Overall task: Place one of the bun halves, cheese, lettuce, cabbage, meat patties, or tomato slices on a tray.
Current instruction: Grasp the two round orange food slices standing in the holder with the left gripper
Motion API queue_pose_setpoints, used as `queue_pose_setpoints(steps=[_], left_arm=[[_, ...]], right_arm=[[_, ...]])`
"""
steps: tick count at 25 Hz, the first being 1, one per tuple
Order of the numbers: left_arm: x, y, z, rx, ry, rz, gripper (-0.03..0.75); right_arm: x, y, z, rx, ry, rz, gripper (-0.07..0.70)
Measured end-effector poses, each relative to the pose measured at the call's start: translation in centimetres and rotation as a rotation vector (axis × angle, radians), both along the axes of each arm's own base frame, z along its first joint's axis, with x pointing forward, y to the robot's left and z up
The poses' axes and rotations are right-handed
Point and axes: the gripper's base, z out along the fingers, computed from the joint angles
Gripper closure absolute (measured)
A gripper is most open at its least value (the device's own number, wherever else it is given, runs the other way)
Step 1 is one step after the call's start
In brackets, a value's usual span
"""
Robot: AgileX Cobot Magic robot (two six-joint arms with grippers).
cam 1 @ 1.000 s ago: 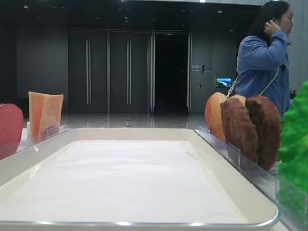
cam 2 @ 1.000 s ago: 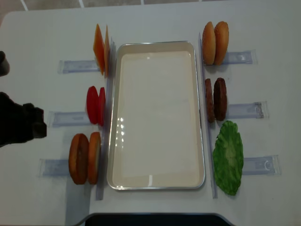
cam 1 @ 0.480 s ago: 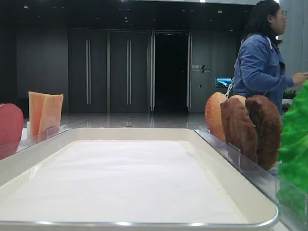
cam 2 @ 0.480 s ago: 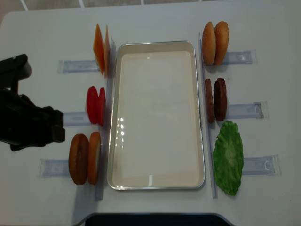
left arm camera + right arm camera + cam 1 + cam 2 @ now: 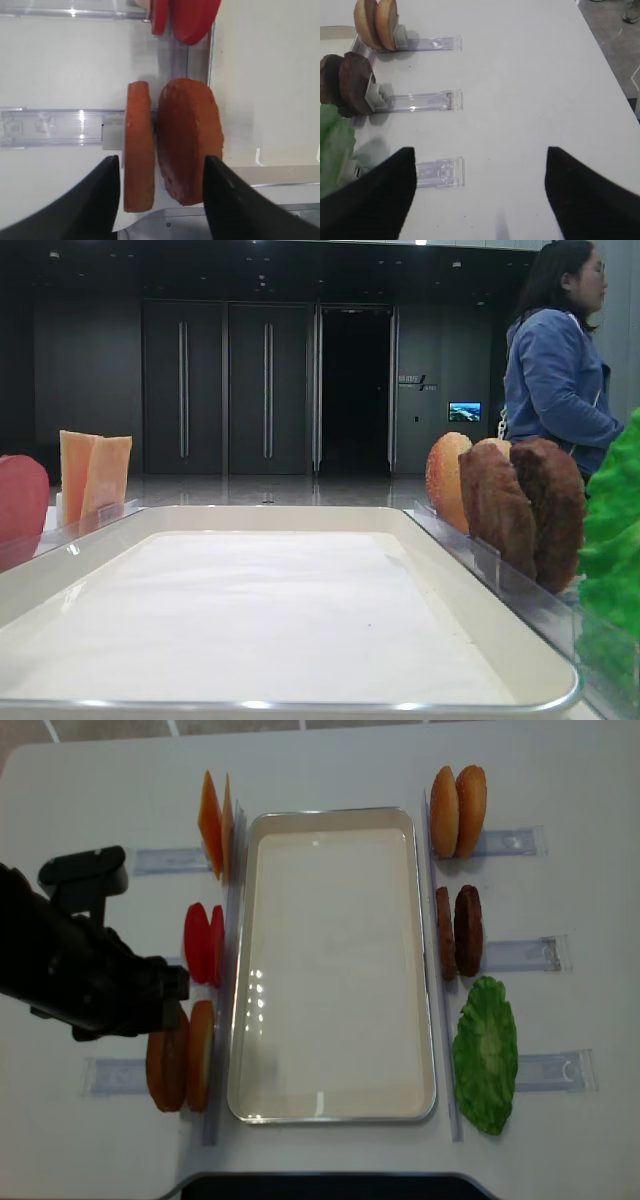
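Observation:
The cream tray [image 5: 330, 815] lies in the middle of the table. To its left stand the cheese [image 5: 212, 825], the tomato slices [image 5: 205, 942] and two bun halves [image 5: 200, 1060]. To its right are two more bun halves [image 5: 458, 810], the meat patties [image 5: 460, 930] and the lettuce [image 5: 487, 1055]. Cabbage is out of view. My left gripper [image 5: 162, 200] is open and is still above the two left bun halves [image 5: 170, 150]. My right gripper [image 5: 480, 190] is open over bare table, right of the lettuce [image 5: 335, 150].
Clear plastic holders [image 5: 515, 955] carry the food on both sides of the tray. The left arm [image 5: 70, 970] covers the table's left part. The table's right edge [image 5: 615, 85] runs close to the right gripper. A person in blue [image 5: 555, 380] stands behind the table.
The left arm has swung in from the table's left edge, rightward, to the left bun halves. The person behind has stepped to the right. The food has not moved.

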Motion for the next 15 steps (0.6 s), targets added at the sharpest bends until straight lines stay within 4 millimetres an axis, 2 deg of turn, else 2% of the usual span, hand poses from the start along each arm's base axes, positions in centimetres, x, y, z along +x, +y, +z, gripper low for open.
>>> queue_pose_setpoints(steps=[7, 15], left_arm=[[-0.2, -2.0, -0.7, -0.005, 0.007, -0.024, 0.307], [0.1, -3.0, -1.4, 0.011, 0.023, -0.018, 0.307]], right_arm=[[0.0, 0.0, 0.0, 0.0, 0.0, 0.0, 0.095], [0.0, 0.0, 0.0, 0.0, 0.0, 0.0, 0.095]])
